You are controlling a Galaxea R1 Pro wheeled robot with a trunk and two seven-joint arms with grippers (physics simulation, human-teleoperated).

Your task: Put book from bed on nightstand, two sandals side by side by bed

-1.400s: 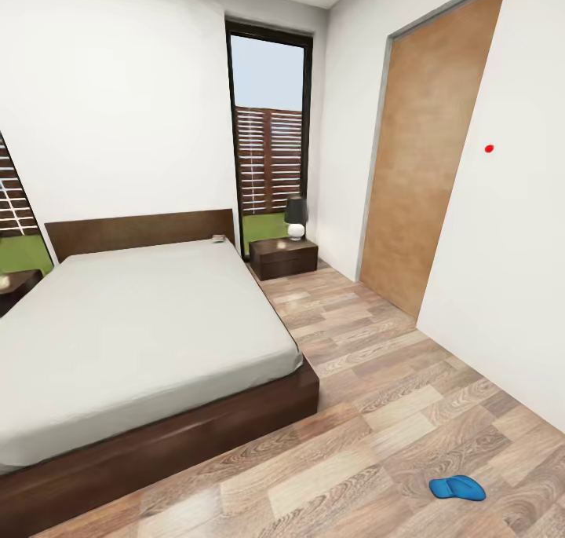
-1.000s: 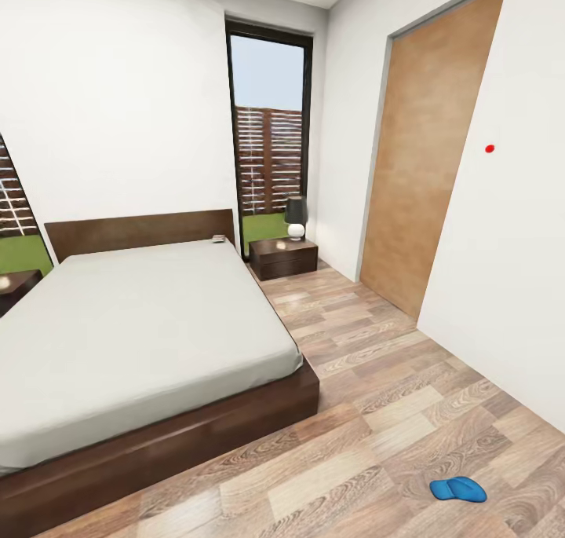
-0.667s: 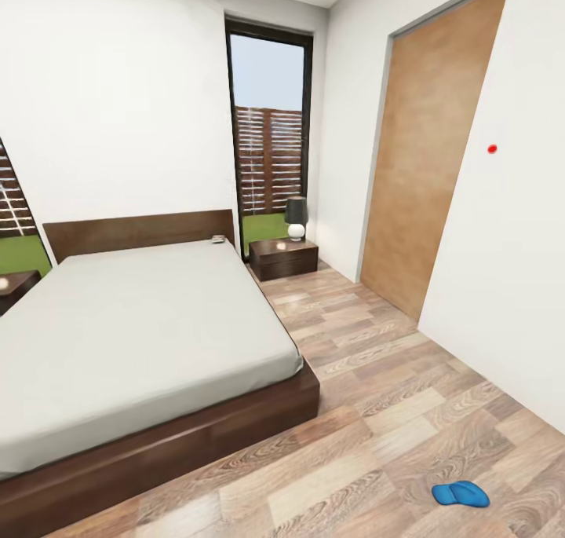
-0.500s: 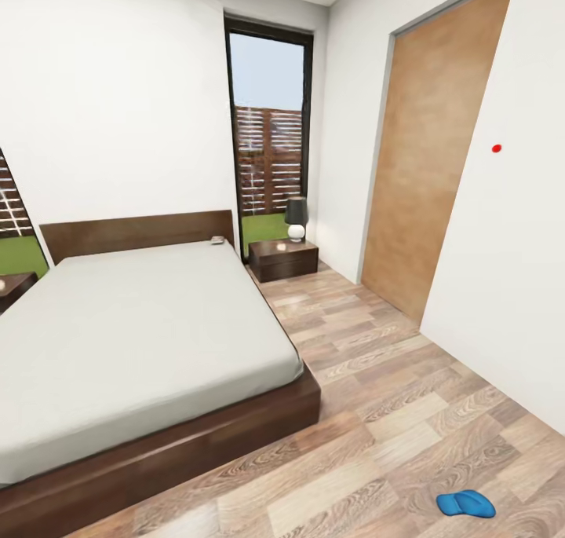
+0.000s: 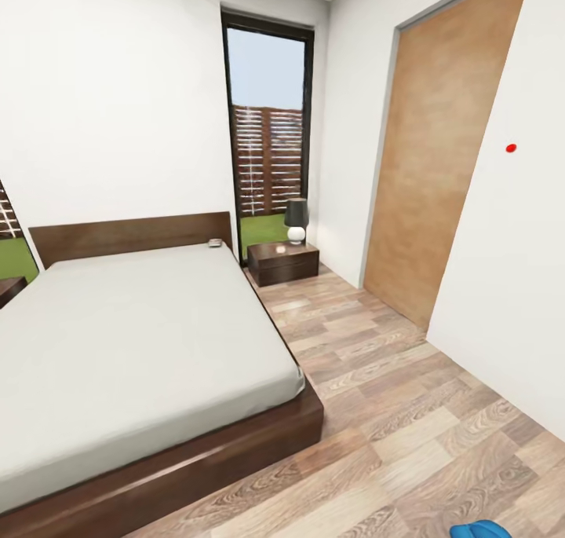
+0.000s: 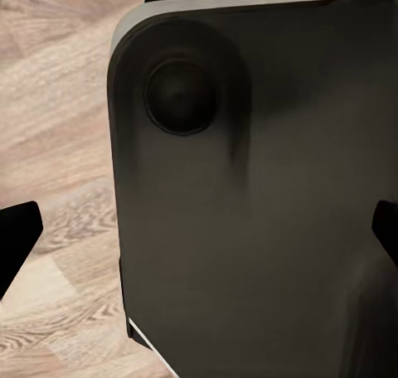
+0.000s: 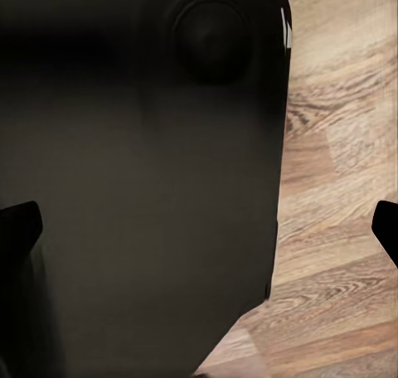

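Visibly, one bed (image 5: 133, 342), two nightstands (image 5: 282, 262), one sandal (image 5: 480, 529); both grippers (image 6: 199, 237) (image 7: 199, 220) spread wide, empty.

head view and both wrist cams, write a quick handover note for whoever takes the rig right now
Left gripper: open, holding nothing. Right gripper: open, holding nothing.
Things: a small object, probably the book, lies on the bed by the headboard. Nightstand with a lamp stands past the bed's far corner. One sandal lies on the floor at the head view's bottom edge.
Done: nothing moved yet.
Left: book onto a nightstand, find the second sandal, set both side by side next to the bed.
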